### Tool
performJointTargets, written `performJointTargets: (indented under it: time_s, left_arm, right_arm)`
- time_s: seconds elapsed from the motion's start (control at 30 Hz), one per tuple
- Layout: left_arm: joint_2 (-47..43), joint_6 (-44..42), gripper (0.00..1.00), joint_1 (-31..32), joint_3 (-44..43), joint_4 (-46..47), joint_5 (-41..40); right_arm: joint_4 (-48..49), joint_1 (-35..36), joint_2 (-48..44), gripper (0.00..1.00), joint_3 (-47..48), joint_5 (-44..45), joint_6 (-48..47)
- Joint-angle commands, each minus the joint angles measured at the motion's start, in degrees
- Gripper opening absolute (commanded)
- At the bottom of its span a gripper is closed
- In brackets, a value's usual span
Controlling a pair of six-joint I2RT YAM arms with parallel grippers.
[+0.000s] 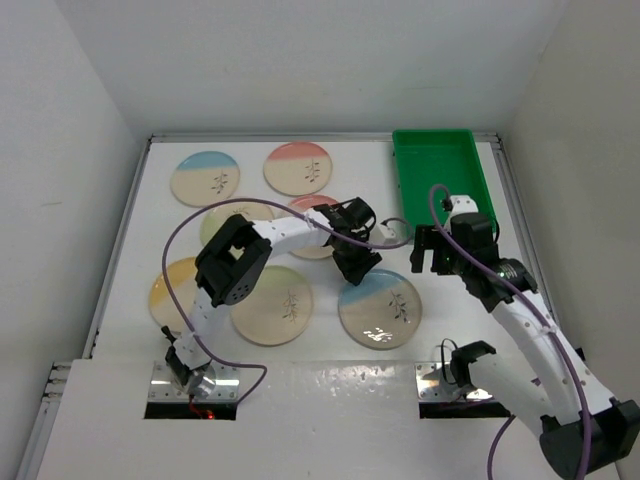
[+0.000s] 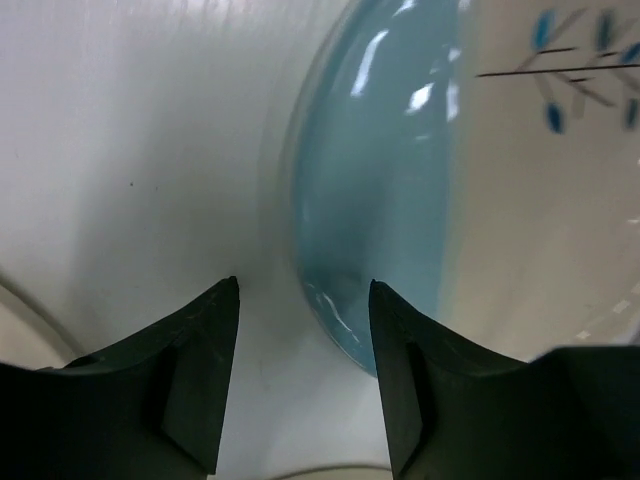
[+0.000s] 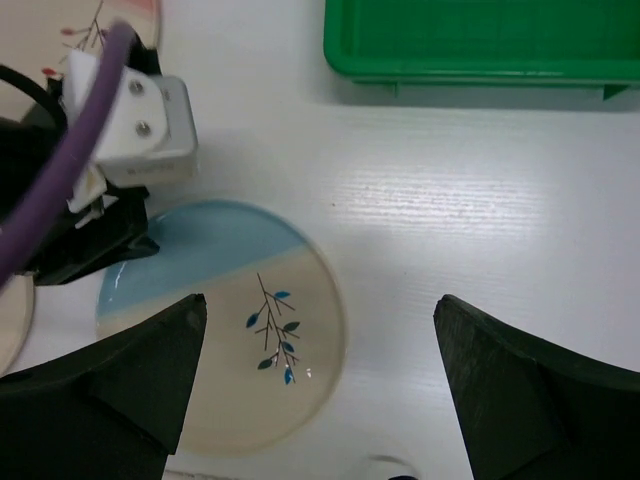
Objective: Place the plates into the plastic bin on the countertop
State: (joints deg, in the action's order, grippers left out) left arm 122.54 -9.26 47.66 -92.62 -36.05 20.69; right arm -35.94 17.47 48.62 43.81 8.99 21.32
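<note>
Looking down from the top view, we see the plates spread over the countertop (image 1: 140,235), all lying flat outside the plastic bin (image 1: 440,175), which sits at the upper right of the frame against the far edge. A blue-topped plate (image 1: 205,178) and a pink-topped plate (image 1: 298,168) lie side by side at the upper left. A yellow-edged plate (image 1: 170,290) lies at the left, partly behind the left arm, and a green-tinted plate (image 1: 272,305) lies just right of it. Two more plates are half hidden under the left arm near the centre.

The blue plate (image 1: 380,308) lies at lower centre. The left gripper (image 1: 355,265) is low at its upper-left rim. In the left wrist view we see its two dark fingers (image 2: 205,380) spread apart, holding nothing. The plate's blue rim (image 2: 380,220) curves down into the gap close to the right-hand finger. We cannot tell whether a finger touches the rim.

The right gripper (image 1: 432,265) hangs at centre right, between the blue plate and the bin. In the right wrist view its fingers (image 3: 130,385) are opened wide and hold nothing. The blue plate (image 3: 220,330) shows below them at lower left, with its sprig drawing. The bin's near rim (image 3: 480,50) runs across the top right, well apart from the plate.
</note>
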Motion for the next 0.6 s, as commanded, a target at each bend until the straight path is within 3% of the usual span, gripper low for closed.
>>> performJointTargets:
  time_s: [0.0,0.2,0.3,0.33,0.37,0.43,0.57]
  left_arm:
    - [1.6,2.7,0.55,0.2,1.5,4.6,-5.7]
    - [1.6,2.0,0.40,0.2,3.2,5.8,0.0]
    - [1.6,1.4,0.21,0.2,3.8,5.8,2.8]
    - [1.6,1.4,0.04,0.2,3.8,5.8,3.5]
    - [1.6,1.4,0.00,0.2,4.4,5.8,3.5]
    - [1.0,0.8,0.00,-1.2,4.4,5.2,4.3]
    - [-2.0,-0.8,0.00,-4.0,2.5,2.9,5.1]
  right_arm:
    - [0.3,1.0,-0.7,0.94,-1.4,0.9,2.9]
    - [0.3,1.5,0.3,0.94,-1.9,-1.3,2.9]
    - [1.7,1.6,1.6,0.97,-3.3,-4.7,2.6]
    - [2.0,1.4,3.5,1.00,-4.3,-5.9,2.2]
    - [2.3,0.8,4.4,1.00,-4.4,-8.9,1.9]
    - [3.0,-0.1,8.0,1.00,-5.1,-14.8,1.6]
    - [6.6,-1.9,10.9,1.00,-8.5,-18.1,2.1]
